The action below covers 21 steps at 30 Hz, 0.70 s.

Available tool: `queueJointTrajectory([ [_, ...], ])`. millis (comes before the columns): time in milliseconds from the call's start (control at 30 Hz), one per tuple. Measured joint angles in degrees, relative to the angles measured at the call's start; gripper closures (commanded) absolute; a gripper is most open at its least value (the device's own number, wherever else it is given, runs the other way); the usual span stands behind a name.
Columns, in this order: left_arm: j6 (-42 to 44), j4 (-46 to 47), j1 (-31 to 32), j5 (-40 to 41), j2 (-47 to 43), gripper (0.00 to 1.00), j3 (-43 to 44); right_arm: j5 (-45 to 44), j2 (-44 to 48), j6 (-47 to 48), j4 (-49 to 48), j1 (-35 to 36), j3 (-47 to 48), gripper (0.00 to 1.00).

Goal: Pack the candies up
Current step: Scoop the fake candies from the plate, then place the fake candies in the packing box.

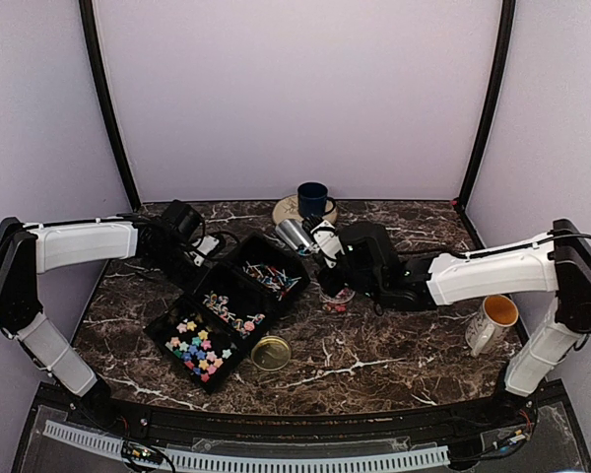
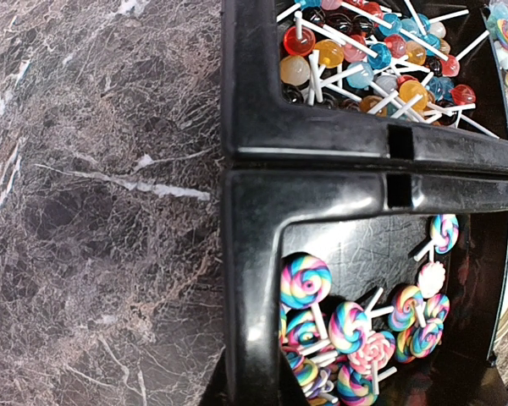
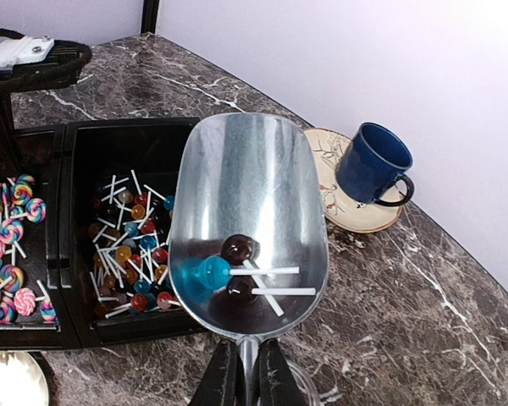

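Observation:
The candies lie in a black three-part tray (image 1: 192, 286). Small round lollipops (image 1: 273, 278) fill the far part, swirl lollipops (image 2: 347, 326) the middle, pastel stars (image 1: 199, 347) the near part. My right gripper (image 3: 248, 372) is shut on the handle of a metal scoop (image 3: 254, 194). The scoop holds three lollipops (image 3: 213, 272), one blue and two dark, and hangs near a small clear jar (image 1: 337, 294). My left gripper (image 2: 245, 385) is at the tray's back-left side, shut on the tray wall (image 2: 322, 135).
A gold lid (image 1: 271, 352) lies on the marble in front of the tray. A blue mug (image 1: 313, 200) stands on a saucer at the back wall. A white mug (image 1: 492, 320) stands near the right arm's base.

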<state>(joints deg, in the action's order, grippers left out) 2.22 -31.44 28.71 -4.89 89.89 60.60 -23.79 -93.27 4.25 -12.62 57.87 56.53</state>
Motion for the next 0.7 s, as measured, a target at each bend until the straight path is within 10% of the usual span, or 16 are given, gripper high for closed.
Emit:
queueJointTrajectory([
  [700,-0.02,0.0,-0.11,0.0,0.0,1.0,0.0,-7.82,14.93,-2.73,28.83,-0.28,-4.17,1.0],
])
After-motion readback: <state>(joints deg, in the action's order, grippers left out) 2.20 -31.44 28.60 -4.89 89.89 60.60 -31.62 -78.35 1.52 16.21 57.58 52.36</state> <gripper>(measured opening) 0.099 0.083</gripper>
